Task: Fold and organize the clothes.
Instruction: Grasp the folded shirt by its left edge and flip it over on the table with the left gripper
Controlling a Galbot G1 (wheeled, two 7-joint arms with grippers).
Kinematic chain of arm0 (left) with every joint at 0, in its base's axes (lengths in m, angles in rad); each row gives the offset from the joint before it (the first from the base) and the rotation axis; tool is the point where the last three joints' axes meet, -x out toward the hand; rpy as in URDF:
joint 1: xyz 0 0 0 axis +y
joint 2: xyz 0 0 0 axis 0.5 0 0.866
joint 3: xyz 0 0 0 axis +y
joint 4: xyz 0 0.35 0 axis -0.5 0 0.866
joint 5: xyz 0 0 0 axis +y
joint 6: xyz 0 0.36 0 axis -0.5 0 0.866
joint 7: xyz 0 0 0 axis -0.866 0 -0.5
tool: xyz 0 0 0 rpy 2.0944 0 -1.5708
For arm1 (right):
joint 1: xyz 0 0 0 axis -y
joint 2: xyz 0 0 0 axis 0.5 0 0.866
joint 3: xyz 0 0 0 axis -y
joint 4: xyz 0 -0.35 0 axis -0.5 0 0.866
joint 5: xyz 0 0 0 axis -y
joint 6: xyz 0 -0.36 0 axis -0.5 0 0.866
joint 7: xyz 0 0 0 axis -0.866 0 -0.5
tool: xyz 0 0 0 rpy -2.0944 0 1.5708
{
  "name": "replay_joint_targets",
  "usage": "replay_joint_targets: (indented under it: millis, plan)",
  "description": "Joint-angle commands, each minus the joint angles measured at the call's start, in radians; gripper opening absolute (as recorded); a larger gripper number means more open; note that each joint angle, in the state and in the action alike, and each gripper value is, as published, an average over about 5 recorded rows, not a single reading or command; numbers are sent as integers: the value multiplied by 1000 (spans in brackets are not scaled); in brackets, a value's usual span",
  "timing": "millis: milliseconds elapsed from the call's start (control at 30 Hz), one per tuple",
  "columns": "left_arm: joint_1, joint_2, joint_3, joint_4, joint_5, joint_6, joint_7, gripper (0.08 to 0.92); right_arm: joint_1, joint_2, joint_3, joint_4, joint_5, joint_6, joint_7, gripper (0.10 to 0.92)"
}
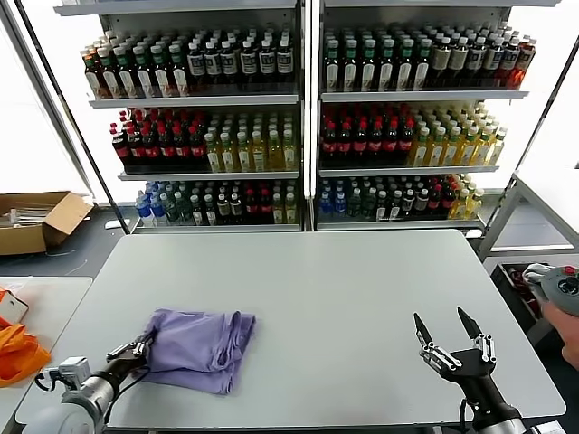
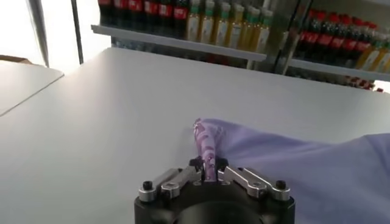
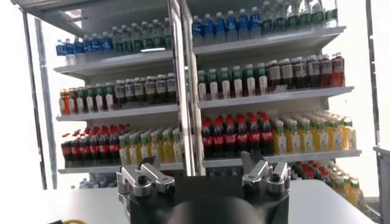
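The clothes, a lavender T-shirt (image 1: 201,346), lie folded in a bundle on the grey table (image 1: 344,307) at its front left. My left gripper (image 1: 137,347) sits at the shirt's left edge and is shut on a pinched fold of the fabric. In the left wrist view that fold (image 2: 206,146) stands up between the closed jaws of the left gripper (image 2: 208,169), with dark purple print showing on it. My right gripper (image 1: 450,336) hovers above the table's front right, open and holding nothing, its fingers pointing up and away from the shirt.
Drink shelves (image 1: 308,117) fill the background behind the table. An orange item (image 1: 16,348) lies on a side table at far left, and a cardboard box (image 1: 36,221) sits on the floor beyond it. A white table (image 1: 552,203) stands at right.
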Motion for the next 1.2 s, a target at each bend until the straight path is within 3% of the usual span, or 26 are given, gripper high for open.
replay_joint_targets:
  millis: [33,267,400,567,767,1067,1200]
  plan:
    - [38,81,-344,-10,-116,-11,-5,145,17,2,-6,-4,2,3,-1,823]
    - [59,238,-531,28,-148,7,23,114,17,-3,-14,-11,9,18,-4,823]
    - [56,258,-558,-23,-165,33,18,114,17,-1,-18,-13,11,24,-5,823]
    - [59,187,-486,-149,-149,58,-4,114,15,-2,-15,-22,12,32,-5,823]
    - [26,51,-219,-251,-32,64,-7,114,19,-5,-7,-42,14,36,-1,823]
    - [-80,-35,94,-277,2,91,-72,114,0,-2,-4,-44,14,34,-1,823]
    - [-99,-89,242,-210,1,107,-103,114,2,-1,-15,-45,8,31,-1,823]
